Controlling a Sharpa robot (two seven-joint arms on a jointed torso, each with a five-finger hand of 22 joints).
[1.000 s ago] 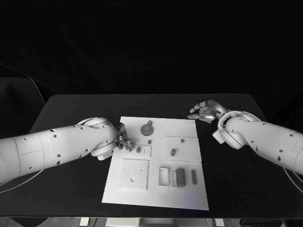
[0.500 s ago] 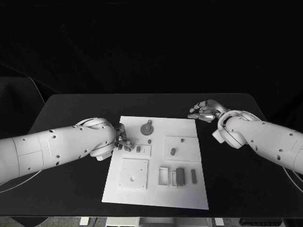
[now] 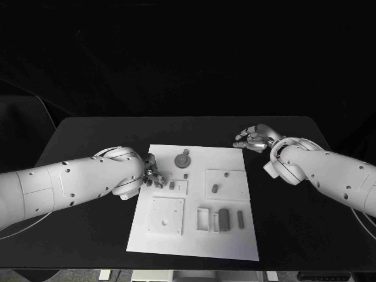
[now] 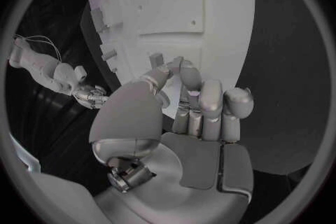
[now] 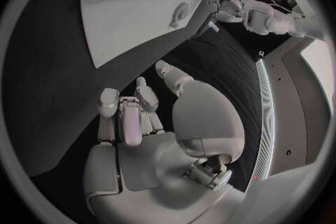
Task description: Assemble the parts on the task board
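The white task board (image 3: 197,238) lies in the middle of the black table. My left hand (image 3: 154,176) is at the board's left edge with its fingers curled in. Thumb and fingertips (image 4: 190,71) pinch what looks like a small grey part just above the board (image 4: 210,5). Next to them another small grey part (image 3: 172,185) stands in a little square fixture. A round grey part (image 3: 182,160) lies near the board's far edge. My right hand (image 3: 254,140) hovers off the board's far right corner, and its curled fingers (image 5: 129,115) hold nothing.
A grey peg (image 3: 214,188) stands in a square plate on the board's right half. A larger square plate (image 3: 166,216), a slotted tray (image 3: 203,219) and two grey bars (image 3: 224,219) sit near the front. Bare black table (image 3: 298,223) surrounds the board.
My left hand has shifted very slightly at the board's left edge. The right hand has stayed where it was.
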